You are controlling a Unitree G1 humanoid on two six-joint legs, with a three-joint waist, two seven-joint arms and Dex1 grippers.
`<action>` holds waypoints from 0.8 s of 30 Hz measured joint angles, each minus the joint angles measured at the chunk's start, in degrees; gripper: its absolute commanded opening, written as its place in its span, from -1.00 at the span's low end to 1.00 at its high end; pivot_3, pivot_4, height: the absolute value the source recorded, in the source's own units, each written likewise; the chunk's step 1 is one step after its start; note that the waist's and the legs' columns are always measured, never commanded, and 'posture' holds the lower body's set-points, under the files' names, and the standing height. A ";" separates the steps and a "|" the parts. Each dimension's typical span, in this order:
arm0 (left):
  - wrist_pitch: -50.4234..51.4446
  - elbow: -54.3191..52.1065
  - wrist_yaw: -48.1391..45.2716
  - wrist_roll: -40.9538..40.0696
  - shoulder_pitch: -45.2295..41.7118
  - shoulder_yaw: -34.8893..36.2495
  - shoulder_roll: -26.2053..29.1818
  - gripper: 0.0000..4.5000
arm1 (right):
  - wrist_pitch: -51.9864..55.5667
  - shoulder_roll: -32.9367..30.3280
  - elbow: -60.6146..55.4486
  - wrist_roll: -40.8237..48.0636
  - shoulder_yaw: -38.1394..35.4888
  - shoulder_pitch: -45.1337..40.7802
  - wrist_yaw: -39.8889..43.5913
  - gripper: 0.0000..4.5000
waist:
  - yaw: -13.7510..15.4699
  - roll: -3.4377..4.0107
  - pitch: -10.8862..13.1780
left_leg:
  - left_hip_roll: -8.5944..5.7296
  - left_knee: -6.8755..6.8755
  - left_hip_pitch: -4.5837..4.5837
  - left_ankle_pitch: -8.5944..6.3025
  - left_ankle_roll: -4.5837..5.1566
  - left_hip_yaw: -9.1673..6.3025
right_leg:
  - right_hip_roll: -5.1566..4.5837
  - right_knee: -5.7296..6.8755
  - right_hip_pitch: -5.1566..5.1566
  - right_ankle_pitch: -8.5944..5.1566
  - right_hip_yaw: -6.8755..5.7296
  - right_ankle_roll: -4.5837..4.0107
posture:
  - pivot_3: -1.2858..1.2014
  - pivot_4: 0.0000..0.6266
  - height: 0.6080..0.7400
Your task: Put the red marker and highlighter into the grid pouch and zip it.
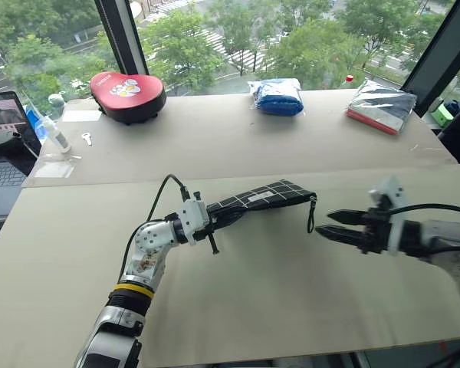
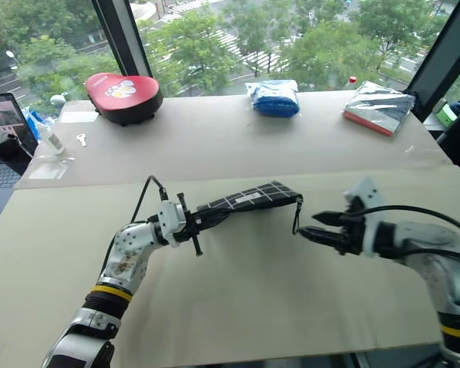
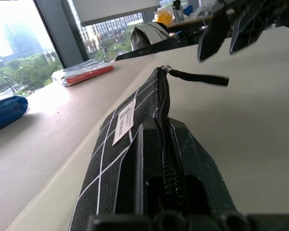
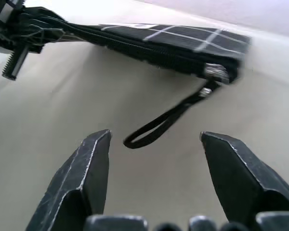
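The grid pouch (image 1: pixel 264 196) is held above the middle of the bench (image 1: pixel 276 307), its long axis running roughly parallel to the bench's near edge. The left pincer (image 1: pixel 215 218) is closed on the pouch's left end, clamping the fabric across the zipper line. The right pincer (image 1: pixel 322 222) stands just beside the pouch's right end with its jaws apart and nothing between them; the zipper pull strap (image 4: pixel 166 121) hangs free from the slider, apart from both fingers.

Handling: the pouch is soft fabric, light, and sags where unsupported, so it needs a firm hold at one end while the other is worked. The strap is thin and limp; take it near the slider, where it swings least.

Contents: the zipper teeth appear closed along the visible length, with the slider at the right end. The pouch's interior is hidden, so what it holds cannot be confirmed.

At the bench's far edge lie a red heart-shaped case (image 1: pixel 127 93), a blue packet (image 1: pixel 277 96) and a silver packet (image 1: pixel 381 106).
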 measured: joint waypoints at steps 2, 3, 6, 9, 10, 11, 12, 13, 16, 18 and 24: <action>-1.03 1.10 -1.75 -0.01 -0.80 -0.29 -0.15 -1.00 | -1.12 -1.12 -0.30 1.37 -5.02 4.13 3.11 0.49 | -0.06 0.00 0.00 | 0.05 -0.02 0.02 0.00 0.00 0.01 | 0.03 -0.02 0.01 0.00 -0.02 0.00 | 0.03 -0.52 1.00; -1.28 1.24 -2.14 -0.01 -0.87 -0.29 -0.13 -1.00 | -1.38 -1.23 -0.30 1.61 -6.18 5.00 3.78 0.49 | -0.19 0.00 0.00 | 0.06 -0.02 0.03 0.00 0.00 0.03 | 0.04 -0.01 0.00 0.00 -0.01 0.00 | 0.03 -0.52 1.00; -2.29 3.42 -4.33 -0.01 -2.56 -0.62 -0.54 -1.00 | -3.03 -1.37 -0.49 1.58 -9.46 8.79 5.38 0.49 | -0.30 0.00 0.00 | 0.07 0.01 0.03 0.00 0.00 0.10 | 0.02 0.00 0.03 0.03 0.00 -0.02 | 0.03 -0.52 1.00; -3.73 5.18 -6.26 -0.01 -3.47 -0.91 -0.82 -1.00 | -4.57 -0.78 -0.58 0.91 -9.76 9.84 4.62 0.49 | -0.50 -0.01 0.00 | 0.08 0.03 0.04 0.00 0.01 0.18 | 0.01 0.00 0.03 0.07 0.05 -0.01 | 0.03 -0.52 1.00; -4.22 6.03 -6.94 0.03 -3.90 -1.23 -0.97 -1.00 | -4.97 -0.01 -0.73 0.63 -9.67 9.81 3.84 0.49 | -0.48 -0.02 0.01 | 0.09 0.04 0.04 0.00 0.01 0.18 | 0.01 -0.01 0.05 0.07 0.04 -0.01 | 0.03 -0.52 1.00; -4.90 6.66 -7.71 0.06 -4.10 -1.48 -1.10 -1.00 | -5.22 0.80 -0.92 0.58 -9.18 9.79 3.10 0.49 | -0.47 -0.02 0.01 | 0.09 0.04 0.04 0.00 0.01 0.17 | 0.01 -0.01 0.05 0.07 0.04 -0.01 | 0.03 -0.52 1.00; -5.49 7.19 -8.18 0.07 -4.15 -1.57 -1.16 -1.00 | -5.38 1.25 -1.00 0.53 -8.47 9.79 2.64 0.49 | -0.48 -0.02 0.01 | 0.09 0.04 0.04 0.00 0.01 0.18 | 0.01 -0.01 0.04 0.08 0.05 -0.01 | 0.03 -0.52 1.00; -6.06 7.91 -8.84 0.06 -4.22 -1.59 -1.24 -1.00 | -5.71 1.88 -1.29 0.30 -7.54 9.80 1.86 0.49 | -0.48 -0.02 0.01 | 0.10 0.04 0.03 0.00 0.00 0.18 | 0.01 -0.01 0.03 0.08 0.04 -0.01 | 0.03 -0.52 1.00; -3.57 7.94 -11.26 -2.20 -4.21 -1.59 -1.57 -0.42 | -6.18 1.98 -1.52 -0.62 -5.92 9.80 0.83 0.50 | -0.45 -0.02 0.01 | 0.09 0.05 0.03 0.00 0.01 0.17 | 0.00 -0.01 0.04 0.08 0.04 -0.01 | 0.03 -0.52 1.00; -0.56 6.98 -12.61 -4.02 -4.10 -1.53 -1.66 -0.07 | -6.34 1.98 -1.50 -1.02 -5.32 9.80 0.45 0.50 | -0.46 -0.02 0.01 | 0.08 0.05 0.03 -0.01 0.01 0.17 | 0.00 -0.01 0.03 0.08 0.04 0.00 | 0.03 -0.52 1.00; 10.52 -0.61 -11.09 -8.48 -1.50 0.08 -0.78 0.46 | -7.45 1.97 -0.74 -1.66 -5.22 9.59 0.33 0.50 | -0.54 -0.01 0.01 | 0.10 0.04 0.04 0.00 0.01 0.16 | 0.01 0.01 0.02 0.08 0.05 0.00 | 0.03 -0.52 1.00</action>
